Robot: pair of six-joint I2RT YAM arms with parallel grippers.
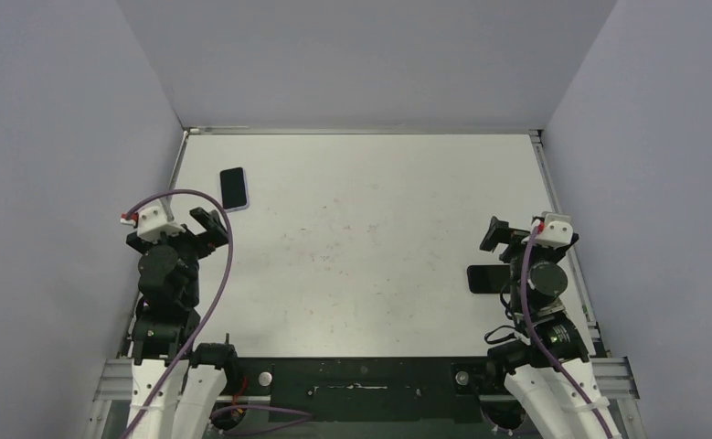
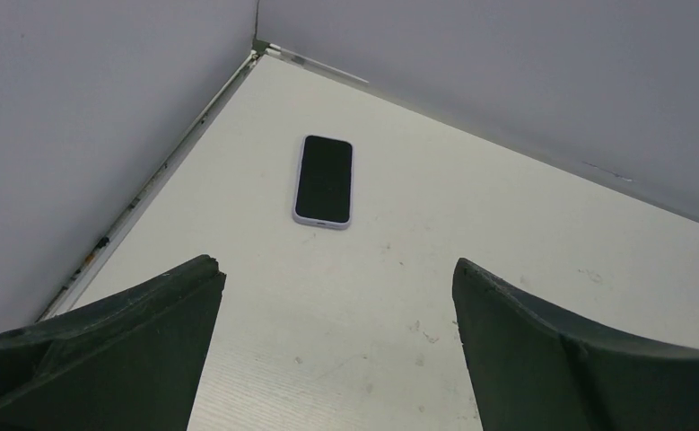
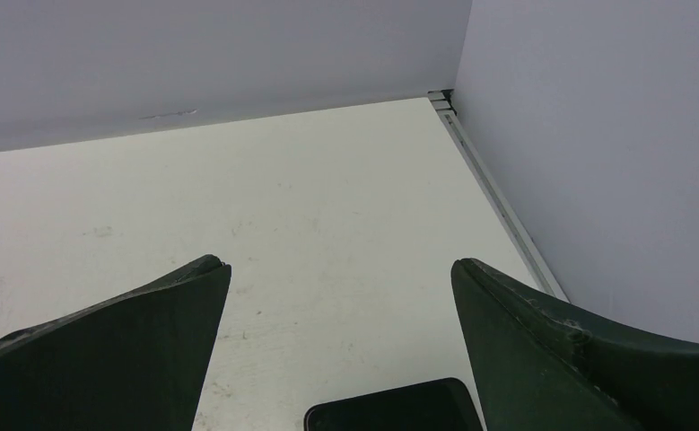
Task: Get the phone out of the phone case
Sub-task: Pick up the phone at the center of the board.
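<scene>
Left hand (image 1: pixel 210 227): spread wide, nothing between its dark fingers (image 2: pixel 139 341); it hovers over the worktop (image 1: pixel 379 247) near the left edge, pointing at the far-left corner.
Right hand (image 1: pixel 494 236): also spread, holding nothing. In the right wrist view (image 3: pixel 338 268) there is bare worktop (image 3: pixel 310 197) and part of the black slab between the fingers (image 3: pixel 130 341).
Phone (image 1: pixel 234 187): lies flat, dark face up, in the far-left part of the worktop, just beyond the left hand and apart from it. In the left wrist view (image 2: pixel 324 180) a pale lilac rim runs round the dark face — I cannot tell whether that rim is a case or the phone's own body.
Black slab (image 1: pixel 482 278): flat on the worktop at the right side, partly hidden under the right arm. The right wrist view catches only its far edge and rounded corners (image 3: pixel 390 411), below and between the fingers, touching neither. I cannot tell whether it is a case or a device.
Spacing: the phone and the black slab are well apart, on opposite sides of the worktop.
Worktop (image 2: pixel 471 206): white, faintly scuffed, with grey walls on three sides.
Cable (image 1: pixel 227 265): purple — loops from the left wrist back toward the arm's base.
</scene>
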